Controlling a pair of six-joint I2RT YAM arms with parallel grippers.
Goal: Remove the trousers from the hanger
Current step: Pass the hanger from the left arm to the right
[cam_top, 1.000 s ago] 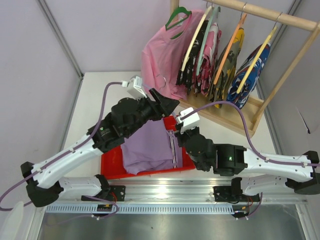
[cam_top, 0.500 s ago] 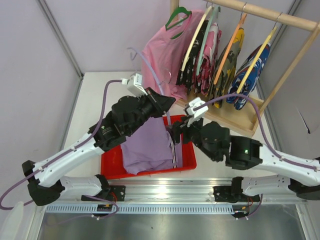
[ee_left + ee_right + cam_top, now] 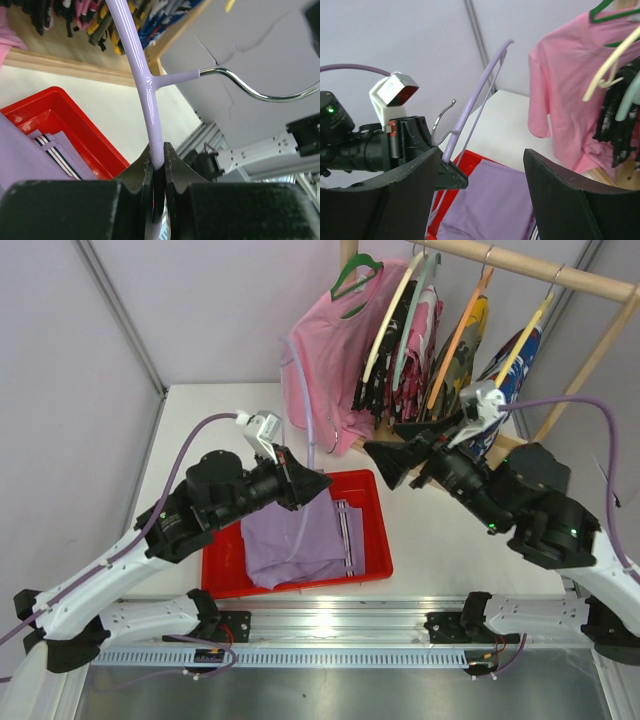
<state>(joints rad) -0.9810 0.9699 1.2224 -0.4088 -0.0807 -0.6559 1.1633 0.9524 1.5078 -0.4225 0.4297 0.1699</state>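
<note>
Right pincer [image 3: 395, 462] risen, agape; left pincer [image 3: 157, 161] clamps lavender hanger [image 3: 144, 75].

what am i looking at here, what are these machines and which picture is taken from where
These are two white-and-black robot arms bolted to a pale table. The wide picture looks down from above and behind them; the other two come from a camera on each wrist. The left gripper is clamped shut on a pale lavender plastic hanger. Below it, lavender cloth trousers with dark-and-white stripes lie in a red plastic tray. The right gripper is open and holds nothing. Behind stands a wooden clothes rack with more garments on hangers.
</note>
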